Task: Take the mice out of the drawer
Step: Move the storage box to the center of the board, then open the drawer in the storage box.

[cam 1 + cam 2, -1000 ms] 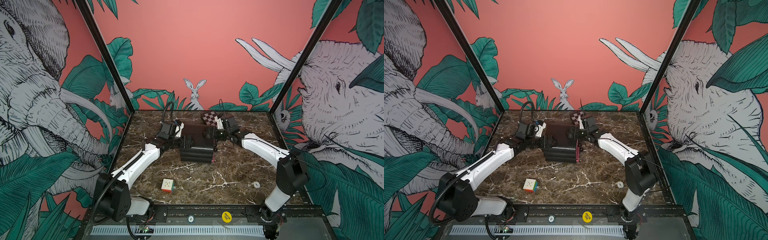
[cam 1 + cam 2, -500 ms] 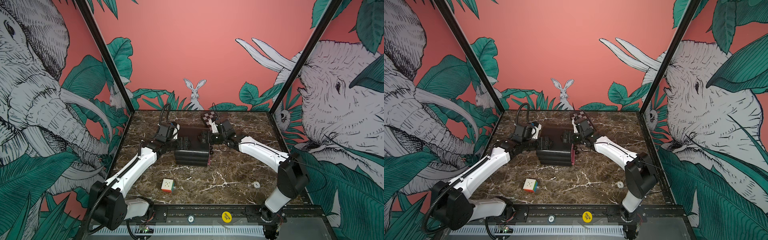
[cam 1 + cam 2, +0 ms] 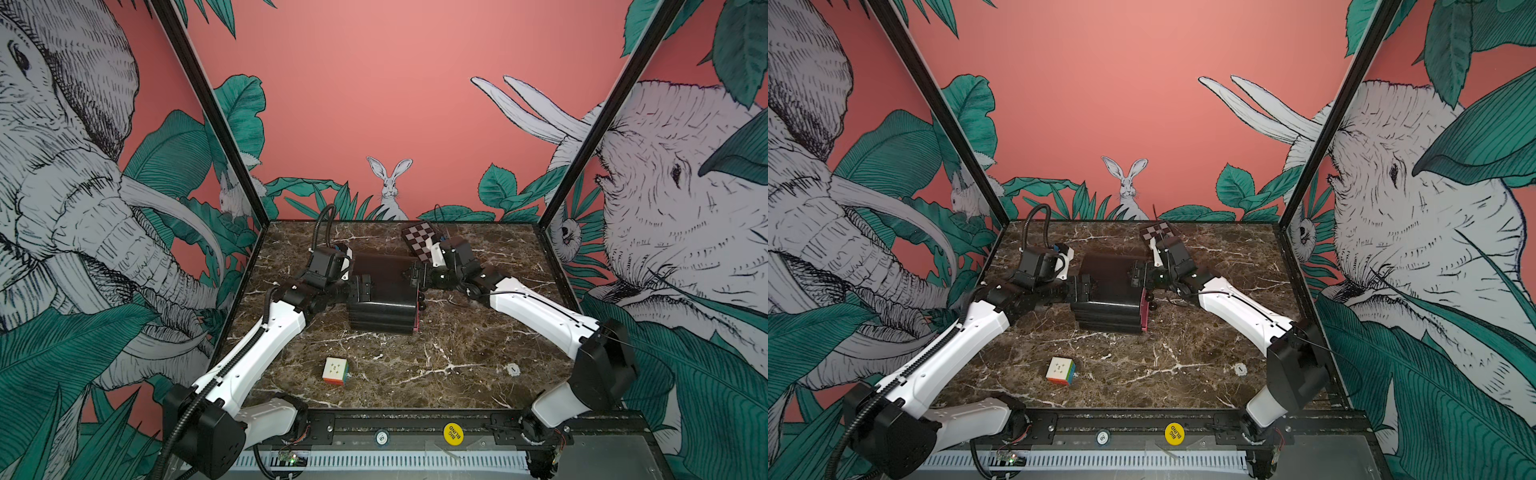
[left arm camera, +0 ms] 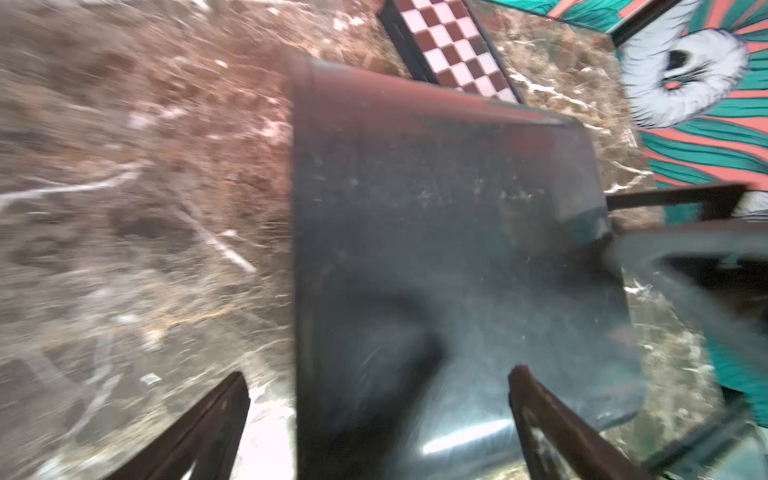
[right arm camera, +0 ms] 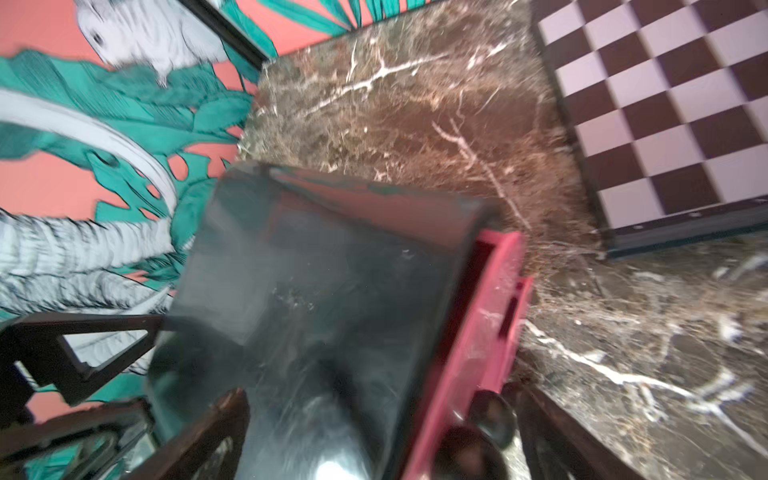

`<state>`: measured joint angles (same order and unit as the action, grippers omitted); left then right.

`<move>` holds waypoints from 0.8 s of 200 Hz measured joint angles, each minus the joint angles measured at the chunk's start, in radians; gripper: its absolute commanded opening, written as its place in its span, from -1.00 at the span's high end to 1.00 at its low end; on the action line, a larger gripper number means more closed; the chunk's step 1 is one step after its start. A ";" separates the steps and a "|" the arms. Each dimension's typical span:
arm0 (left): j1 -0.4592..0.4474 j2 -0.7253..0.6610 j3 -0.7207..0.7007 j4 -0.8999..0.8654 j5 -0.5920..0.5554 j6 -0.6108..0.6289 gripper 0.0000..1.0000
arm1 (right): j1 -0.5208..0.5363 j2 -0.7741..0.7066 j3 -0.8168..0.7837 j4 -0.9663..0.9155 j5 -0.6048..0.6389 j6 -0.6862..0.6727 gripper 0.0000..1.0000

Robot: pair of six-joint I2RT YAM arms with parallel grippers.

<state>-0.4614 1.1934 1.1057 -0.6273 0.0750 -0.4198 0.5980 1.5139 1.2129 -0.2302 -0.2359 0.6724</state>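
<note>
A black drawer cabinet (image 3: 382,291) stands mid-table in both top views, its red drawer front (image 3: 416,309) facing right. No mice show clearly. In the right wrist view two dark rounded shapes (image 5: 490,415) sit against the red drawer front (image 5: 478,332), too blurred to name. My left gripper (image 3: 361,291) is at the cabinet's left side, open; in the left wrist view (image 4: 376,395) its fingers straddle the cabinet's (image 4: 436,228) edge. My right gripper (image 3: 417,278) is at the right side, open, spanning (image 5: 378,415) the cabinet top and the drawer front.
A multicoloured puzzle cube (image 3: 335,370) lies near the table's front left. A checkered board (image 3: 419,239) lies at the back behind the right wrist. A small white disc (image 3: 513,369) sits at the front right. Printed walls close in three sides.
The cabinet has slid left and a little nearer, turning slightly. My left arm moved left with it. Both grippers stayed open.
</note>
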 measured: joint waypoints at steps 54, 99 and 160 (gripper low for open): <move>0.008 0.103 0.297 -0.048 0.114 0.131 -0.98 | -0.200 -0.158 -0.144 0.122 -0.166 0.078 -0.98; -0.048 0.283 0.359 -0.028 0.325 0.148 -0.98 | -0.277 -0.132 -0.317 0.329 -0.389 0.196 -0.86; -0.117 0.377 0.335 0.014 0.426 0.139 -0.98 | -0.283 -0.028 -0.402 0.523 -0.568 0.290 -0.62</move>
<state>-0.5785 1.5707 1.4403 -0.6128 0.5011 -0.2810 0.3149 1.4857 0.8108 0.2924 -0.8040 0.9623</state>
